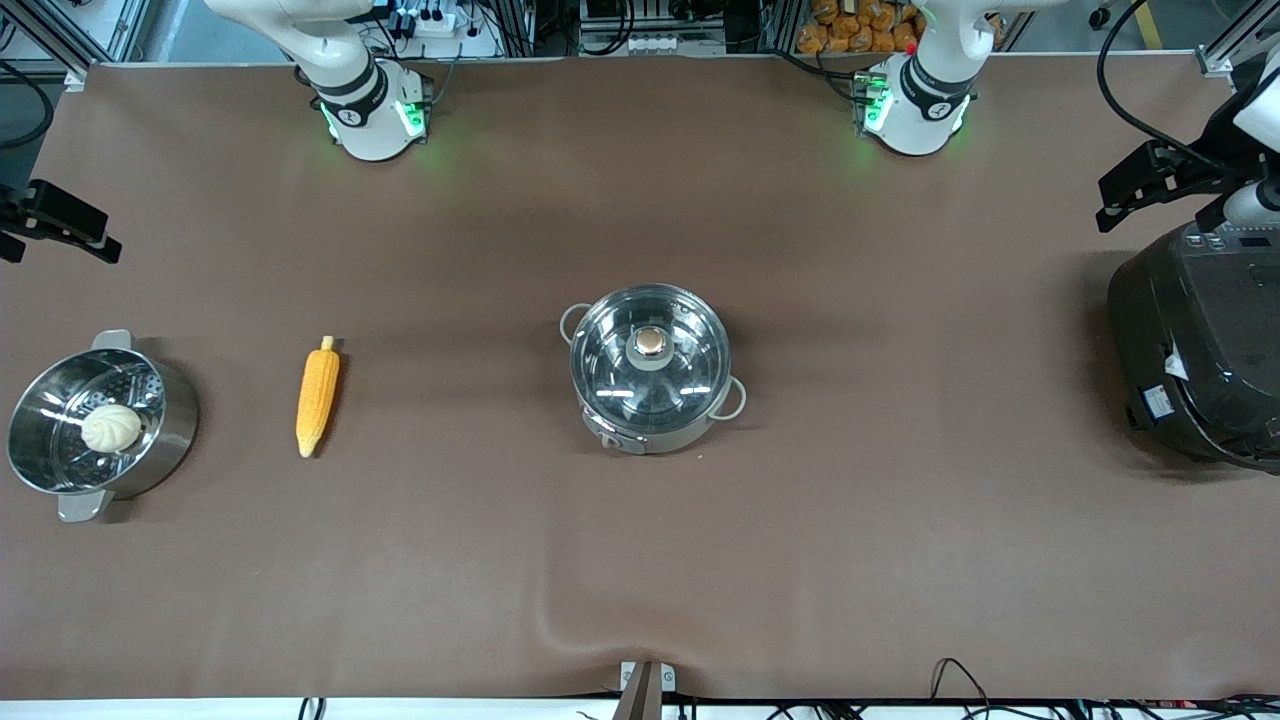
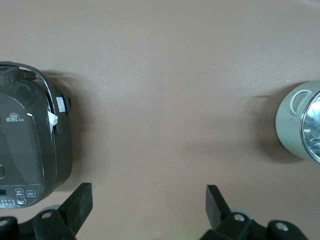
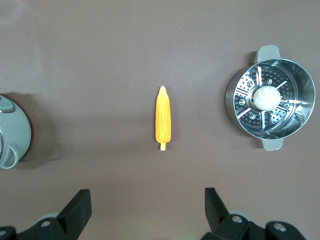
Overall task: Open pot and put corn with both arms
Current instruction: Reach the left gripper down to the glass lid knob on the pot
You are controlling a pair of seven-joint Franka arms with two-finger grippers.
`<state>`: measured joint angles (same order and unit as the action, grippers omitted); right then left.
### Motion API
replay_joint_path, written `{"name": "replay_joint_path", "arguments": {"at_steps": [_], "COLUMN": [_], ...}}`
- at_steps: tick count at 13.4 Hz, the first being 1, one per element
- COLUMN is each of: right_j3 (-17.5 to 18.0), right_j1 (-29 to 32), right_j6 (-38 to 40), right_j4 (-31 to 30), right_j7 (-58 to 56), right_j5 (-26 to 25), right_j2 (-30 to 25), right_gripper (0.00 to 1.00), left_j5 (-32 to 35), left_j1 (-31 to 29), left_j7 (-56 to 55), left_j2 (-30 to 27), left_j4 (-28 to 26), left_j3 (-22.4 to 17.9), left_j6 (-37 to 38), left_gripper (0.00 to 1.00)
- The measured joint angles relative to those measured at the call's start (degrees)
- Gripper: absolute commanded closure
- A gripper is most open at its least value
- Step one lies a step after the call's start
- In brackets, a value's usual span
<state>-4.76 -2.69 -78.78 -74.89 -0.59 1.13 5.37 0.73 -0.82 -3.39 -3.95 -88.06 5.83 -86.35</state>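
Note:
The steel pot (image 1: 680, 425) stands at the middle of the table with its glass lid (image 1: 690, 365) on, copper knob (image 1: 651, 343) up. The corn (image 1: 318, 396) lies on the table toward the right arm's end, stalk pointing toward the robots' bases. My right gripper (image 3: 147, 197) is open and empty, high over the table between the corn (image 3: 163, 120) and the robots' side; it shows at the front view's edge (image 1: 60, 225). My left gripper (image 2: 148, 195) (image 1: 1140, 190) is open and empty, up beside the black cooker. The pot's edge shows in the left wrist view (image 2: 297, 120) and the right wrist view (image 3: 12, 132).
A steel steamer pot (image 1: 175, 420) with a white bun (image 1: 111, 427) in it stands at the right arm's end, beside the corn. A big black cooker (image 1: 1200, 350) stands at the left arm's end. Brown mat lies between the pot and the cooker (image 2: 25, 145).

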Motion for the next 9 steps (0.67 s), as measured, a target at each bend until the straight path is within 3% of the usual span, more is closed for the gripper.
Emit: {"name": "replay_joint_path", "arguments": {"at_steps": [5,9], "right_j3": [0.03,0.02], "right_j1": [-0.03,-0.03], "right_j6": [0.00,-0.02], "right_j4": [0.00,0.01], "right_j7": [0.00,0.00], "right_j5": [0.00,0.00], "right_j2": [0.10,0.13], "right_gripper": [0.00,0.00], "left_j5": [0.00,-3.22], "left_j1": [0.08,2.42], "left_j7": [0.00,-1.59], "left_j2": [0.32,4.05], "left_j4": [0.32,1.16], "left_j3": [0.23,3.68], "left_j6": [0.00,-3.01], "left_gripper": [0.00,0.00]}}
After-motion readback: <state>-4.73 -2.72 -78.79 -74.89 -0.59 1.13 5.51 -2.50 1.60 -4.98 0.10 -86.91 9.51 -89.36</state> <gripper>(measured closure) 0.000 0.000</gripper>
